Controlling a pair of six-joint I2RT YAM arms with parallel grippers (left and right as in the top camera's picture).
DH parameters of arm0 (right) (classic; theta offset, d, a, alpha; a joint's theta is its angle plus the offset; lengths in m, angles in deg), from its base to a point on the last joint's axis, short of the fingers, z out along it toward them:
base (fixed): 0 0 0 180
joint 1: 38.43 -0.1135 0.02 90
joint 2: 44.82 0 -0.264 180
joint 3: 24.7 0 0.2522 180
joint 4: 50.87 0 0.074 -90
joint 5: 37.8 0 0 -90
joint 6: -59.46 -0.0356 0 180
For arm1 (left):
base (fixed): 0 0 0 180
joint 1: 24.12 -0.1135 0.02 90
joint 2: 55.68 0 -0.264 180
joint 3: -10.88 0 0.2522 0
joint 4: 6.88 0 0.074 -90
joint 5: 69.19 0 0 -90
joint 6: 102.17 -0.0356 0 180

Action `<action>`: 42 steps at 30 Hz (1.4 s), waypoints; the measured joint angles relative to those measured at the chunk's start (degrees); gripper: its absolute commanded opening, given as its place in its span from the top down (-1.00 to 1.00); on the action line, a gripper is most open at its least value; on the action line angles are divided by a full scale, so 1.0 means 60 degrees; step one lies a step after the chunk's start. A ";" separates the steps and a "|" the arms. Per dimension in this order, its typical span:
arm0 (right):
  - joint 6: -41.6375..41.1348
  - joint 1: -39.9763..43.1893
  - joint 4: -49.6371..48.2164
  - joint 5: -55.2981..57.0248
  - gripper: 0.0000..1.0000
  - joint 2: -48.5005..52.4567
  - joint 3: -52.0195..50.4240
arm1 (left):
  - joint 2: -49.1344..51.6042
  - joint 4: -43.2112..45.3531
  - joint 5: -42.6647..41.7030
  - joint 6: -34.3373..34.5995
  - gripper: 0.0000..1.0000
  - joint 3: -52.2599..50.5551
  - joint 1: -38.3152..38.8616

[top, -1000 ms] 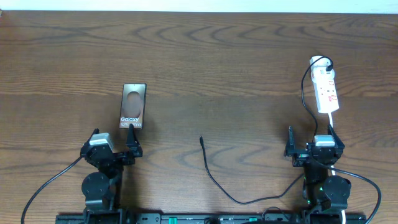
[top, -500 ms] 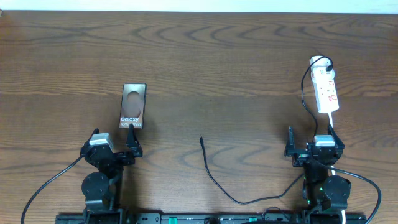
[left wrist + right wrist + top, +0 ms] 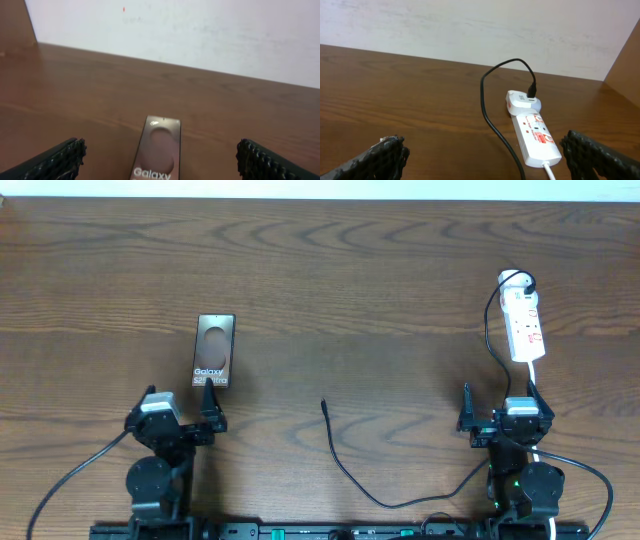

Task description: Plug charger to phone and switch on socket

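I see the phone point(image 3: 214, 351) lying flat left of centre, screen up, just above my left gripper point(image 3: 182, 405), whose fingers stand spread apart. At upper right the socket point(image 3: 525, 328) lies lengthwise, with a white plug head point(image 3: 513, 280) at its top end. The charger point(image 3: 345, 470) curves along the bottom and ends free near the middle. My right gripper point(image 3: 500, 405) sits spread at lower right.

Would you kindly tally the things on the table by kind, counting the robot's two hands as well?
Galaxy phone: 1
White power strip: 1
Black charger cable: 1
Robot hands: 2, the left hand and the right hand, both open and empty
Total: 5
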 measured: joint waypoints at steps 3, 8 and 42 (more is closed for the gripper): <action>0.0000 0.0000 0.0004 0.0000 -0.99 0.0000 0.0000 | 0.0780 0.0007 0.0000 -0.0211 -0.96 0.0831 0.0000; 0.0000 0.0000 0.0004 0.0004 -0.99 0.0000 0.0000 | 0.2830 -0.0255 0.0000 -0.0641 -0.96 0.2605 0.0000; 0.0000 0.0000 0.0004 0.0029 -0.99 0.0000 0.0000 | 1.4812 -1.0673 -0.0007 -0.1144 -0.96 1.4083 0.0000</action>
